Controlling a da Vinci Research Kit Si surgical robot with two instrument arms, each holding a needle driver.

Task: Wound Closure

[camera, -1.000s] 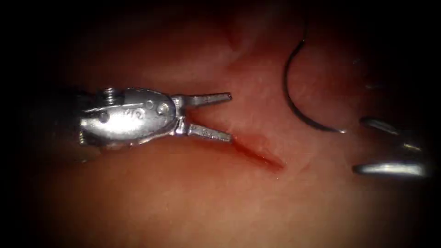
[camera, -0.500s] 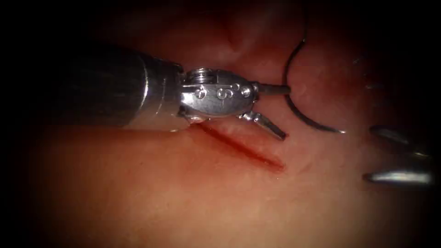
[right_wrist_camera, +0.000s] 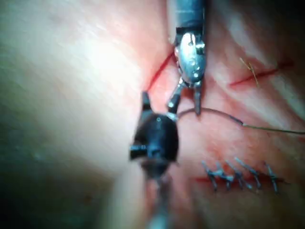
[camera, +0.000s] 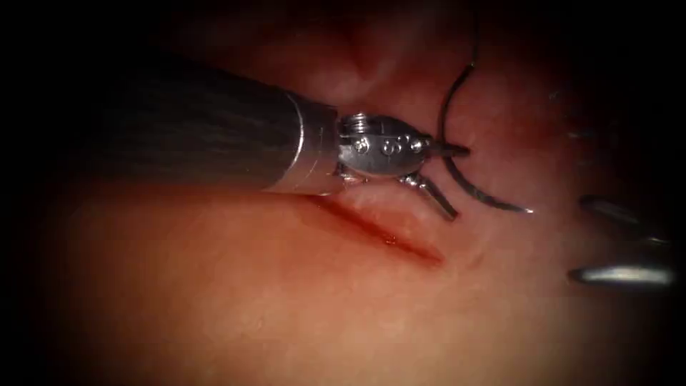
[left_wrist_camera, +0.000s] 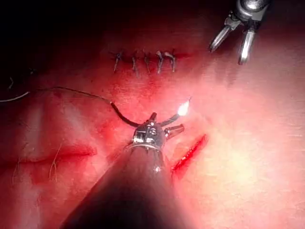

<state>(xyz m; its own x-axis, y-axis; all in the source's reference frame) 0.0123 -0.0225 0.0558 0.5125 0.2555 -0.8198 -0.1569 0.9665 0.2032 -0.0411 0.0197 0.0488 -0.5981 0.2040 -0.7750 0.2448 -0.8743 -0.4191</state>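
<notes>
The curved needle (camera: pixel 449 161) lies loose on the tissue (camera: pixel 286 300), right of the open cut (camera: pixel 386 232), not driven in. Dark thread (left_wrist_camera: pixel 62 89) trails from its rear end. My left tool (camera: pixel 461 184) reaches over the cut with its jaws open. The upper jaw crosses the needle's mid-curve and the lower jaw lies just to the needle's left, so nothing is gripped. In the left wrist view the same tool (left_wrist_camera: pixel 183 118) stands open at the needle (left_wrist_camera: pixel 121 114). My right tool (camera: pixel 577 239) waits open and holding nothing further right, well apart from the needle's point.
A closed cut with several stitches (left_wrist_camera: pixel 143 59) lies beyond the needle. Another shallow red cut (left_wrist_camera: pixel 57 155) with short cut thread ends sits off to one side. Red fluid lines the open cut (left_wrist_camera: pixel 190 151). The right tool (left_wrist_camera: pixel 228 55) hovers near the stitched row's end.
My left tool has travelled right, from left of the cut to the needle, with its jaws open throughout. The needle has not moved. The right tool drifted slightly right.
</notes>
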